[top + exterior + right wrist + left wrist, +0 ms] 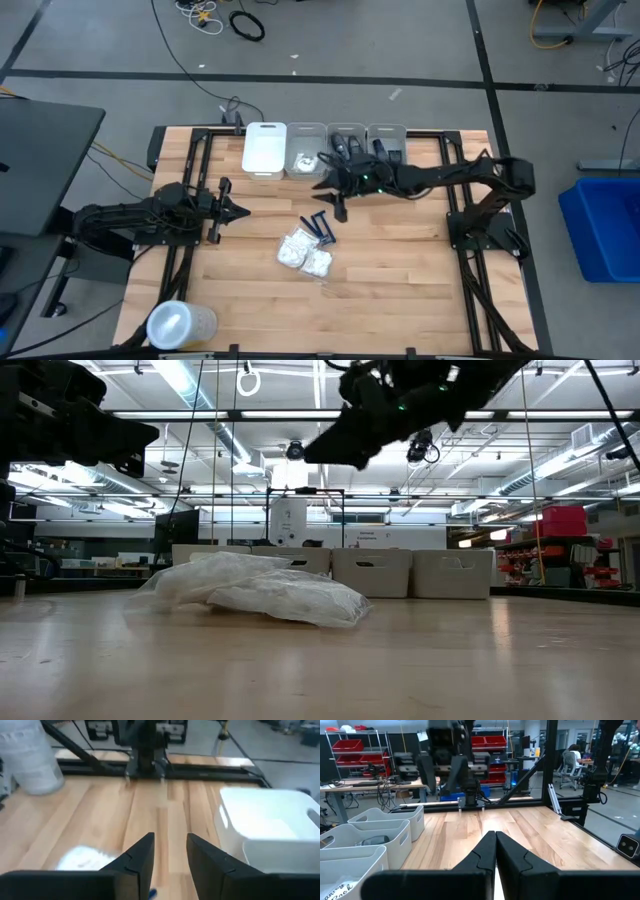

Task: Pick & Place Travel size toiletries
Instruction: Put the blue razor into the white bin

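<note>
The right gripper (328, 184) is held above the table (400, 280), in front of the row of white bins (306, 150) along the far edge. Its fingers (142, 852) are seen parted with a narrow gap between them; nothing is seen clasped there, though a sliver of blue shows just below the gap in the right wrist view. The dark blue razors (320, 226) lie just beyond the fingertips toward the table's middle, and the white crinkly packets (305, 252) are bunched just past the razors, touching each other. Bare wood is left open around that cluster on all sides.

The left gripper (238, 211) is parked over the table's left part, its fingers (512, 855) pressed together on nothing, well apart from the packets. A clear round tub (180, 324) stands at the near left corner.
</note>
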Robot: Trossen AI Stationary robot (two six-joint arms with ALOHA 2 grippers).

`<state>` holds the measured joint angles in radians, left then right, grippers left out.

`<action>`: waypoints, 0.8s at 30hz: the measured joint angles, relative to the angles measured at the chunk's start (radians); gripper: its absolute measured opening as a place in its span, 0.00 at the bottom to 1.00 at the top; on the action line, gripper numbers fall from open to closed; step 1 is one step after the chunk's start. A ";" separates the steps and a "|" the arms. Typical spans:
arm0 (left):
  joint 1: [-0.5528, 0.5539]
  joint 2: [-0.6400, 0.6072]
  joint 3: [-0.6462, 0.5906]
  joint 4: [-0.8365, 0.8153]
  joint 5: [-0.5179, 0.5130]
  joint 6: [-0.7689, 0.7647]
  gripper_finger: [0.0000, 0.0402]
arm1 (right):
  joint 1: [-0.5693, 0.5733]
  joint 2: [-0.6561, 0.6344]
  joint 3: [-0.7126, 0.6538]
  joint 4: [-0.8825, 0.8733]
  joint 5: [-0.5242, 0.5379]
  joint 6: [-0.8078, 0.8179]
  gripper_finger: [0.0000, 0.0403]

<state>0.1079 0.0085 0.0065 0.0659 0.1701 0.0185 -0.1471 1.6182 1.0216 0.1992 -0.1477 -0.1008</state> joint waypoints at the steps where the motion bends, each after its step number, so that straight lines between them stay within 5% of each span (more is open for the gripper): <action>1: 0.000 0.000 0.000 0.000 0.000 0.000 0.04 | 0.007 -0.019 -0.033 0.003 0.012 0.014 0.30; 24: 0.000 0.000 0.000 0.000 0.000 0.000 0.04 | 0.115 -0.593 -0.671 0.080 0.102 0.093 0.11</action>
<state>0.1081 0.0086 0.0067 0.0659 0.1702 0.0185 -0.0322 1.0250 0.3505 0.2791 -0.0456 -0.0074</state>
